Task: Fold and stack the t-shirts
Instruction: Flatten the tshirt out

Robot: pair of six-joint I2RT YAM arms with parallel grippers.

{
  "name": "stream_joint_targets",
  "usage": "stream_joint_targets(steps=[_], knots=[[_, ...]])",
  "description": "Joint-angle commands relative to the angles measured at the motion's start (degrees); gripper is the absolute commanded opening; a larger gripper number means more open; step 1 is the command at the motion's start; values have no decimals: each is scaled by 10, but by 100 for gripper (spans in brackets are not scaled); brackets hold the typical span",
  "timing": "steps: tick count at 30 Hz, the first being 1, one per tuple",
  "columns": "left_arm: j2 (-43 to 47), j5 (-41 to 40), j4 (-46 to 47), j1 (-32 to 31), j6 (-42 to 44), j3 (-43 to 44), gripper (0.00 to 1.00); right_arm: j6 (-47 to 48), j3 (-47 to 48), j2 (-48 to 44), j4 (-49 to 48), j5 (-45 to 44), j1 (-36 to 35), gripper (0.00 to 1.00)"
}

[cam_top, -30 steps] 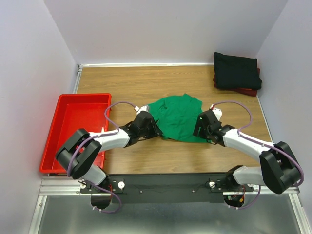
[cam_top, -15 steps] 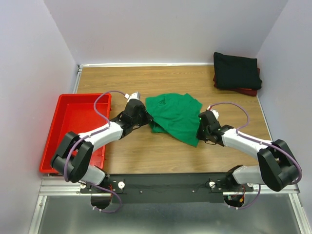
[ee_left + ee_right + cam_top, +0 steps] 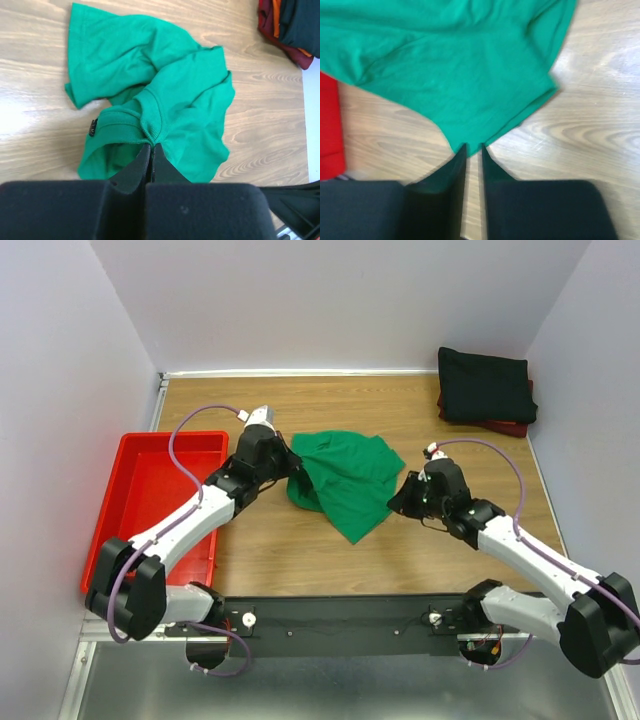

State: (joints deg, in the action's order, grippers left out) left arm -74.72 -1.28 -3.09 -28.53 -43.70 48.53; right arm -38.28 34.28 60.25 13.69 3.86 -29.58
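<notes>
The bright green t-shirt (image 3: 345, 475) (image 3: 150, 65) (image 3: 445, 65) lies crumpled on the wooden table's middle. My left gripper (image 3: 290, 472) (image 3: 151, 145) is shut on its ribbed collar at the shirt's left side. My right gripper (image 3: 395, 502) (image 3: 472, 146) sits just off the shirt's right edge, jaws a narrow slit apart with bare wood showing between them. A corner of the green cloth ends at its fingertips. The folded black t-shirt (image 3: 485, 385) (image 3: 300, 20) rests on the dark red t-shirt (image 3: 510, 427) (image 3: 280, 40) at the back right corner.
A red plastic tray (image 3: 150, 500) (image 3: 327, 125) stands along the table's left side, beside my left arm. White walls close in the table at the back and both sides.
Both grippers closed on the green shirt. The left one pulled its collar back and left, bunching the cloth. The right gripper's jaws have since parted a little and drawn off the edge.
</notes>
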Motion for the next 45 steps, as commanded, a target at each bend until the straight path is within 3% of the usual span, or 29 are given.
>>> stream_joint_targets(steps=[1, 3, 5, 12, 17, 28, 34, 45], knots=[[33, -21, -45, 22, 27, 10, 0, 17, 44, 17, 39, -103, -3, 33], [41, -15, -50, 33, 33, 7, 0, 18, 72, 49, 38, -138, -3, 42], [50, 0, -49, 39, 40, 8, 0, 21, 97, 78, 38, -139, -3, 44], [40, 27, -59, 41, 63, 33, 0, 53, 103, 174, -16, -63, -8, 52], [33, 58, -47, 41, 69, 31, 0, 67, 118, 172, -31, -116, -83, 56], [8, 101, -24, 18, 67, 43, 0, 153, 273, 278, -91, -273, -258, 56], [4, 106, -27, 14, 66, 58, 0, 167, 315, 340, -111, -318, -293, 56], [5, 116, -28, 10, 63, 68, 0, 139, 333, 387, -126, -409, -297, 53]])
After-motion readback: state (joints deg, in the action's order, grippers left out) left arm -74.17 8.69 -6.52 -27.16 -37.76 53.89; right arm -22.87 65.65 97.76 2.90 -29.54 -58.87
